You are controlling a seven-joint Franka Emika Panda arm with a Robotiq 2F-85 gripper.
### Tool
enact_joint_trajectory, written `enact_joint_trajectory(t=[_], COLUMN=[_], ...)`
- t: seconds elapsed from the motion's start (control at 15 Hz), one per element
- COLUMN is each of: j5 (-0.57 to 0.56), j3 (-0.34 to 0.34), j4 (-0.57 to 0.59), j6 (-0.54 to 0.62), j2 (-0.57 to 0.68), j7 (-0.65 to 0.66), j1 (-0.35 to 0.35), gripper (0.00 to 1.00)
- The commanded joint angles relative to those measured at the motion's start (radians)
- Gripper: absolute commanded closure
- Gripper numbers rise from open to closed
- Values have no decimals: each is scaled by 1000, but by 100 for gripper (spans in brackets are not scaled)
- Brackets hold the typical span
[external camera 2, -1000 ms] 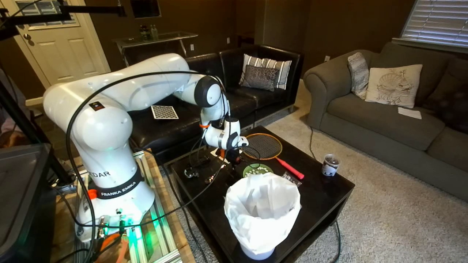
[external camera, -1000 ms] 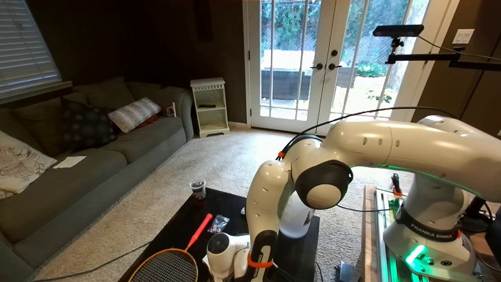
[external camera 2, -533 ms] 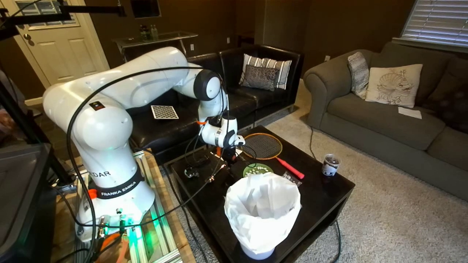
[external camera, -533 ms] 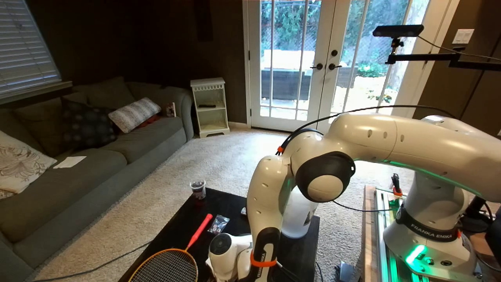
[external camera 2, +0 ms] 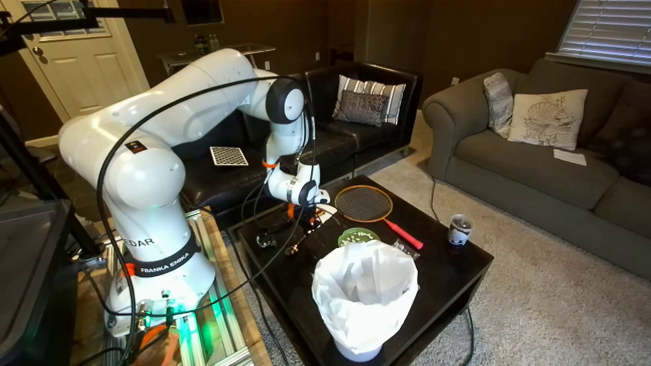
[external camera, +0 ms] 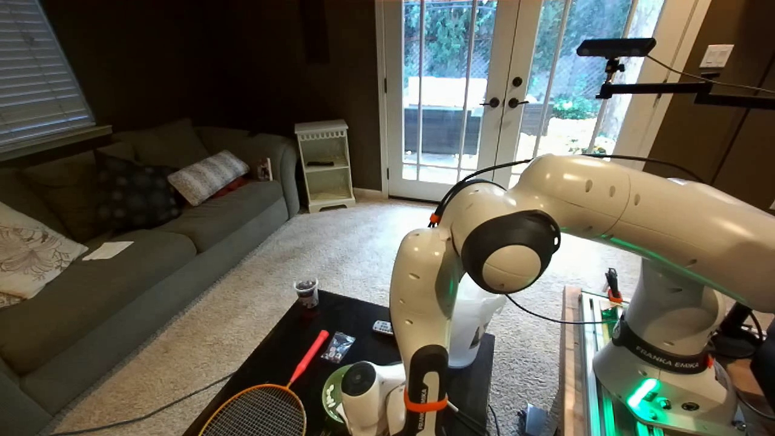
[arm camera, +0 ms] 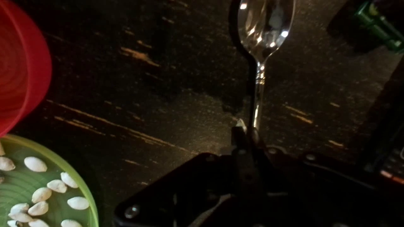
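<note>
We've got the claw (arm camera: 247,130) closed, tips gripping the handle of a spoon (arm camera: 266,25) held above the dark desk (external camera 2: 432,272). At the left of the wrist view we spot a green plate (arm camera: 15,185) with little white pieces (arm camera: 78,203), plus a red container (arm camera: 38,69) beside it. Both exterior views give us a badminton racket (external camera 2: 363,203) too.

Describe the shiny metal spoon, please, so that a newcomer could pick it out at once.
Start at the low black wooden table and find the black claw over it. In the wrist view, the shiny metal spoon has its slim handle running to that shut claw. Its mirror-bright shine and oval head set it apart from the round green plate of white oval pieces.
</note>
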Motion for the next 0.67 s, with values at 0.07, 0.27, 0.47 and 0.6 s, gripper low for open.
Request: enact_joint_trajectory(t=[0.07,0.27,0.47,0.6], j5=[51,63,73,81], j3=[22,29,27,26], j4=[-130,-167,-201,-224], j6=[47,68,87,102], j2=[-62,-73,-86,-92], j7=[-1,-5,-1,-1], j1=[1,-4,0,1], gripper=[99,99,99,99])
